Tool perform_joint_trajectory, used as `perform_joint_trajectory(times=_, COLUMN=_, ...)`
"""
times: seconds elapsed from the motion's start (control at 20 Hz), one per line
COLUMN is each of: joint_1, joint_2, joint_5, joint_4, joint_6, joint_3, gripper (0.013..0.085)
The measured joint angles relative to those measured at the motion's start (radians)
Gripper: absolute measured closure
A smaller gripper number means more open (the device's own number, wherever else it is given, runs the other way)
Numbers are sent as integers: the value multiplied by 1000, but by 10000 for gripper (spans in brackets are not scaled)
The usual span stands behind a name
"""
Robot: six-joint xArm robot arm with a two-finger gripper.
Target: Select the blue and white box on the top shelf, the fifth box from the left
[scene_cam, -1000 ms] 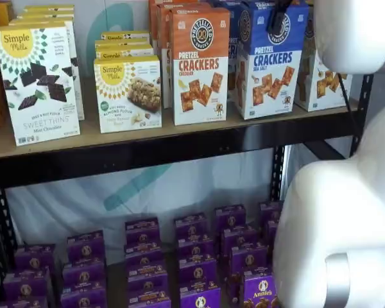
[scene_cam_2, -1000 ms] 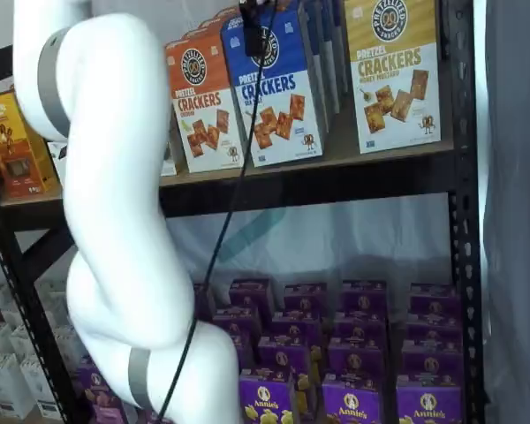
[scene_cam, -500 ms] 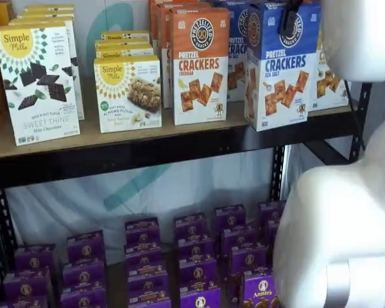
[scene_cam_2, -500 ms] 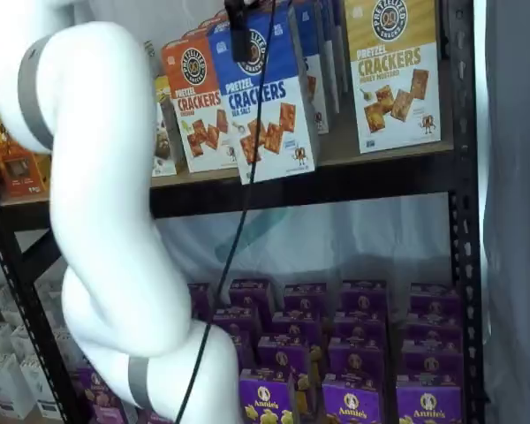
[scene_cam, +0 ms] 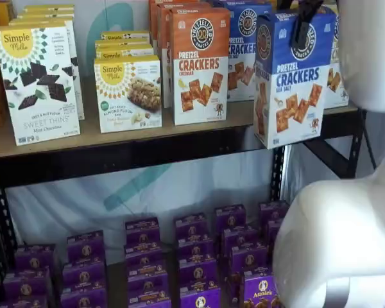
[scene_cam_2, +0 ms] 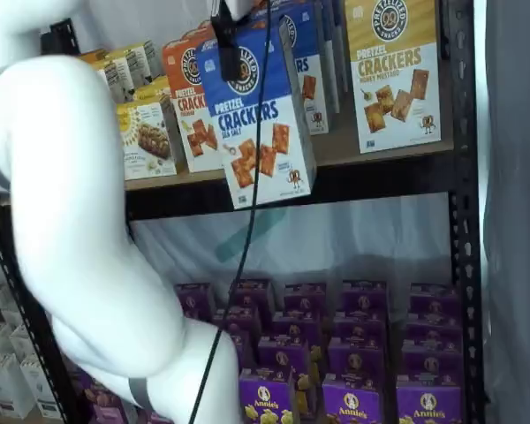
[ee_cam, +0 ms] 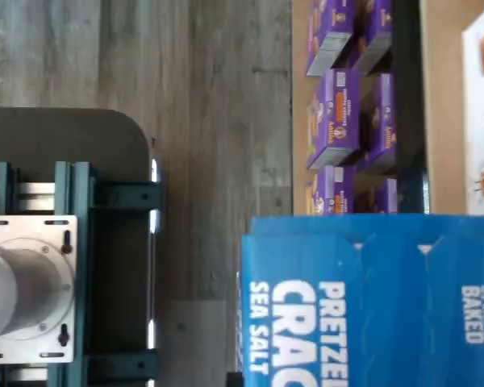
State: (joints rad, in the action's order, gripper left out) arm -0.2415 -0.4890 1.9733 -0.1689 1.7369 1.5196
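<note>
Pulling the blue and white box (scene_cam: 290, 77) clear of the top shelf (scene_cam: 147, 151): a second ago it stood in its row beside the orange Cheddar box (scene_cam: 200, 64), half a second ago its base was at the front edge, and now it hangs in front of the black beam, bottom edge below the board, in both shelf views. The gripper (scene_cam: 303, 29) has its black fingers clamped on the box's upper part, one finger lying over the round logo; also seen in a shelf view (scene_cam_2: 230, 57) with the cable trailing down across the box face. Box is slightly tilted, lower end swung out toward the cameras. Wrist view shows the blue top panel (ee_cam: 371, 298) close under the camera, with the purple boxes (ee_cam: 347, 121) on the lower level beyond. Another Sea Salt box (scene_cam: 244, 51) is left at the front of that row. Judgement: pick is done, grip looks stable, what's left is withdrawal. Risk: the high pinch lets the box swing.
</note>
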Motion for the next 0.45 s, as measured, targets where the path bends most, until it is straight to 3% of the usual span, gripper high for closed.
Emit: perform_joint_trajectory(times=0.45, joint_1=-27, joint_2=-101, joint_5=5, joint_4=-6, joint_6=25, joint_3=-116, gripper=370)
